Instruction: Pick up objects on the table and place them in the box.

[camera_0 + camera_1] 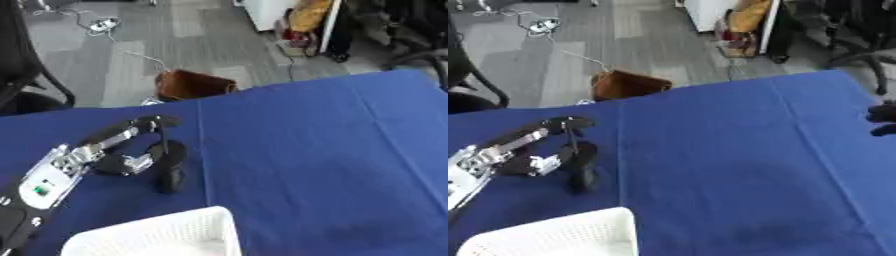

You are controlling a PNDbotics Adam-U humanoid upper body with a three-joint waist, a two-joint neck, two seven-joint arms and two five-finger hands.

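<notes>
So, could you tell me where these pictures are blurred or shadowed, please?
Left eye view: the left hand and the dark upright cylinder by its open fingertips are soft-edged, and the cylinder throws a faint shadow on the blue tablecloth. Right eye view: the white mesh box is smeared, and the dark fingers at the right edge are too blurred to read.

I see a plain deep-blue tablecloth (315, 150) covering the table. My left hand (131, 150) is black with silver joints, beside a black cylindrical object (169, 167). The white lattice-patterned plastic box (166, 235) sits below. Beyond are a brown bag (192, 84) and grey striped carpet (175, 35).
</notes>
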